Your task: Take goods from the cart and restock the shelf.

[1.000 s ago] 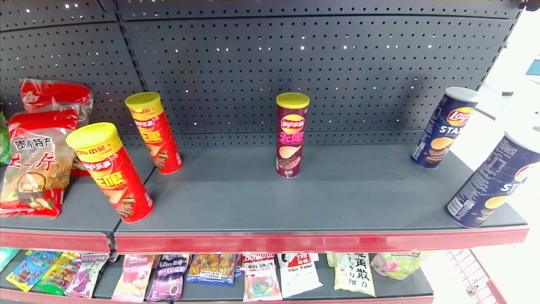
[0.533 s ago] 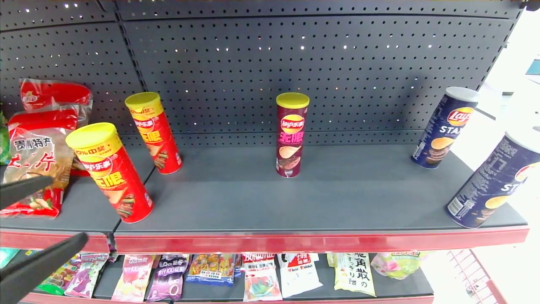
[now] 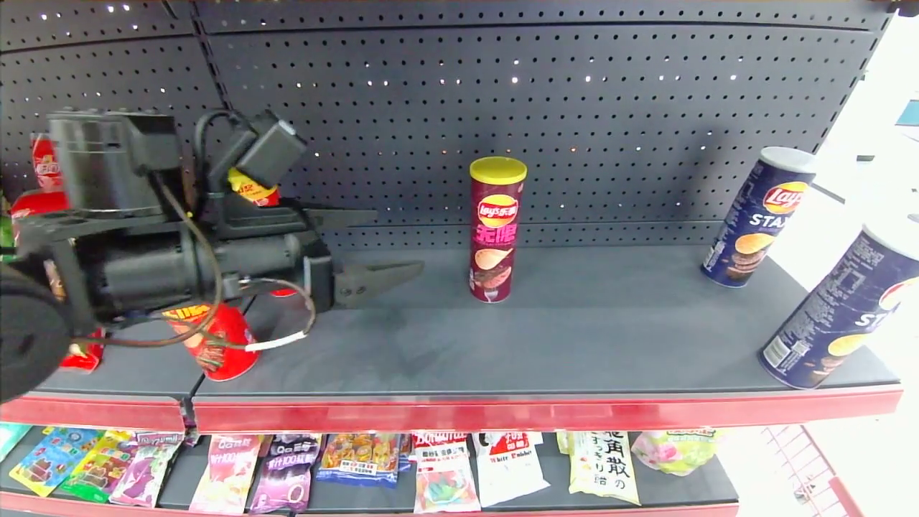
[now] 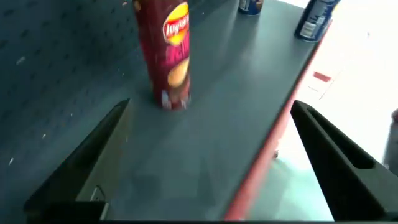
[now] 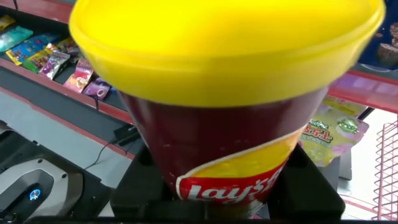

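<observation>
logo on maroon can (image 3: 495, 237), print on packets (image 3: 506, 467)

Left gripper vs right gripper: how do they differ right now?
Left gripper is open and empty; right gripper is shut on a yellow-lidded can. Left gripper hangs over the upper shelf, pointing at the maroon can; right gripper is off the shelf, with floor behind it. Both are black.

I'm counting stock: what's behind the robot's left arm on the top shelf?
Two red cardboard chip tubes: the front tube shows its base, the rear tube its yellow top. Their middles are covered.
</observation>
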